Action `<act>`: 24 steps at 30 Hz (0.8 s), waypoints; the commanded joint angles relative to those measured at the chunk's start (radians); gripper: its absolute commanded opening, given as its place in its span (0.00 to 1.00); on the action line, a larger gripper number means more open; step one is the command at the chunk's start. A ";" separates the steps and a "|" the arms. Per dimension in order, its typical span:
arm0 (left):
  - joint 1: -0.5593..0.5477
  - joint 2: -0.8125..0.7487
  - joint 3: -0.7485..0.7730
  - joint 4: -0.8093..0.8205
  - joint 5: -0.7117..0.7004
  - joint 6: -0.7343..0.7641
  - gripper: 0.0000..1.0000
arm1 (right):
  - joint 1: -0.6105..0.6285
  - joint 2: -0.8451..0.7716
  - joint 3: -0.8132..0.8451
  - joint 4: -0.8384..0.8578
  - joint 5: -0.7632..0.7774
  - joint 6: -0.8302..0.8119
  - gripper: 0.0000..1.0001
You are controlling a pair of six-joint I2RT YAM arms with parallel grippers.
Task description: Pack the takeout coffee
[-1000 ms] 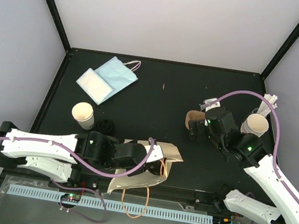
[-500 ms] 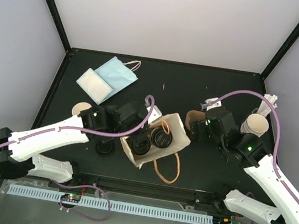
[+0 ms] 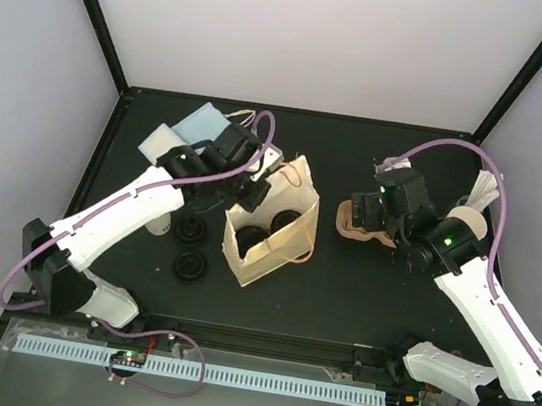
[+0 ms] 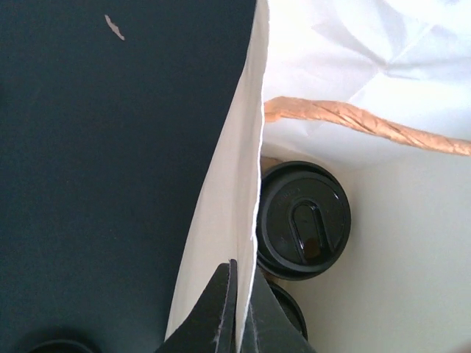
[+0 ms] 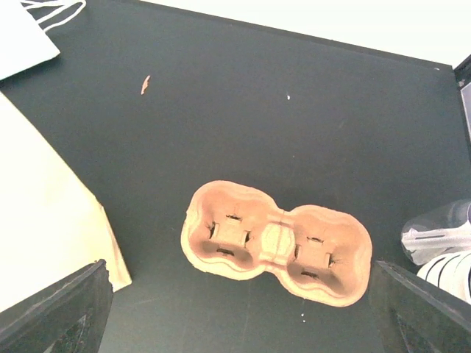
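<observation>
Paper cup (image 3: 159, 227): mostly hidden under left arm (image 3: 118, 217), left of bag (image 3: 283, 227).
Left gripper (image 4: 237, 278): clenched on bag wall.
Right gripper (image 5: 239, 312): jaws spread, above carrier (image 5: 276, 243), right of bag.

No text, label, brand, number or sign can be read in any view. The paper bag (image 3: 289, 216), the black lid (image 4: 303, 220) inside it and the pulp carrier (image 5: 276, 243) at three o'clock from the bag are seen as plain, unmarked surfaces.
</observation>
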 commanded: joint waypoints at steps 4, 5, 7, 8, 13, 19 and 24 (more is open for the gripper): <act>0.124 0.088 0.140 0.038 0.153 0.026 0.02 | -0.030 0.006 0.039 0.010 -0.011 0.026 0.97; 0.136 0.102 0.154 0.038 0.154 0.026 0.02 | -0.035 0.006 0.038 0.009 -0.009 0.032 0.97; 0.166 0.128 0.169 0.040 0.159 0.024 0.02 | -0.040 0.008 0.039 0.005 0.016 0.052 0.97; 0.178 0.143 0.179 0.036 0.173 0.022 0.02 | -0.041 0.010 0.043 0.000 0.036 0.071 0.96; 0.210 0.176 0.222 0.004 0.217 0.011 0.12 | -0.041 0.038 0.097 -0.057 0.085 0.154 1.00; 0.220 0.171 0.216 -0.008 0.199 0.004 0.36 | -0.041 0.037 0.092 -0.045 0.080 0.163 1.00; 0.222 0.099 0.196 -0.025 0.162 0.002 0.62 | -0.041 -0.023 0.011 0.068 0.064 0.113 1.00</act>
